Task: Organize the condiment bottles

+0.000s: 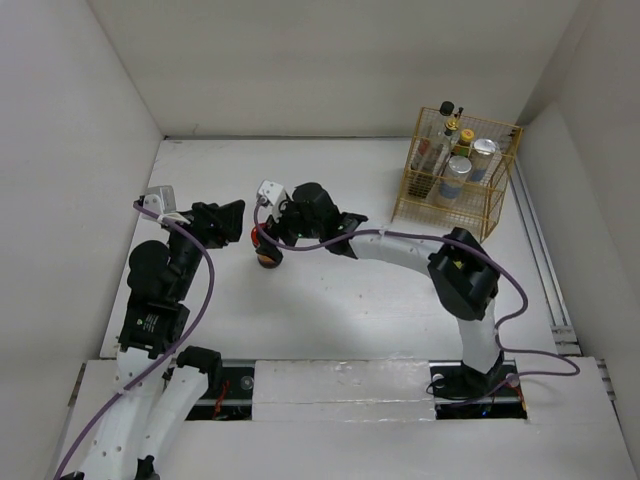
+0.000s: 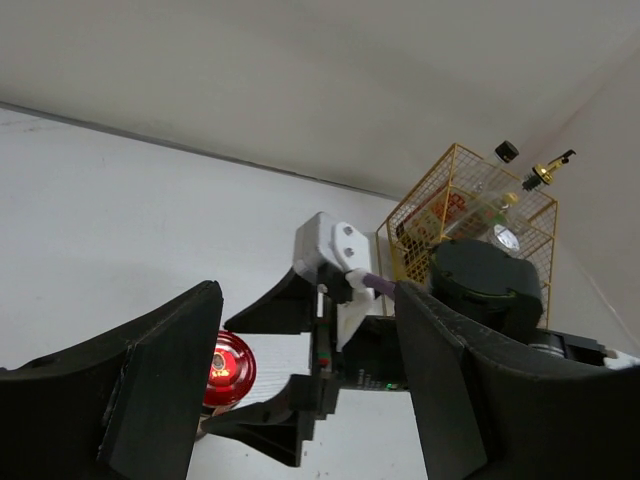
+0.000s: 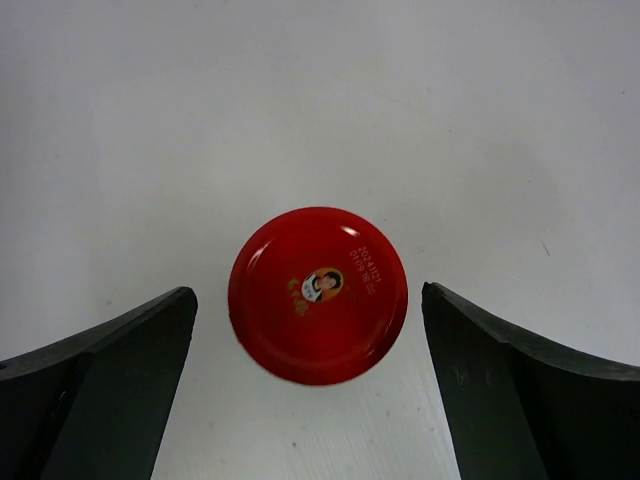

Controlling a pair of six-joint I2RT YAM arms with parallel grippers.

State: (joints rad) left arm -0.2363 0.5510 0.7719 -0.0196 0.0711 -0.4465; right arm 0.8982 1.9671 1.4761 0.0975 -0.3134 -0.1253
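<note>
One container is out on the white surface (image 1: 350, 320) by itself: the squat dark jar with the shiny red metal lid (image 3: 318, 295). It stands upright, left of centre and well apart from the yellow wire basket (image 1: 415, 180) in the far right corner. The other condiment bottles (image 1: 458, 160) are standing in that basket, though I can't count them all from here.

The right gripper (image 1: 265, 240) reaches in at the jar from its right side, jaws spread wide with one on each side of the lid and a gap on both sides, so nothing is pinched. The left gripper (image 1: 235, 222) is held higher up, off to the jar's left, jaws also spread and empty.

My guess on handling: the jar looks like glass, so it's stiff and won't give. It's probably a bit heavy if it's full, and it would break if dropped. The lid looks smooth and slick, so I wouldn't trust a pinch on its rim. I'd go lower and squeeze the body just under the lid, so the lip acts as a stop. From the right gripper the lid hides the body, so the width down there is hard to call.
</note>
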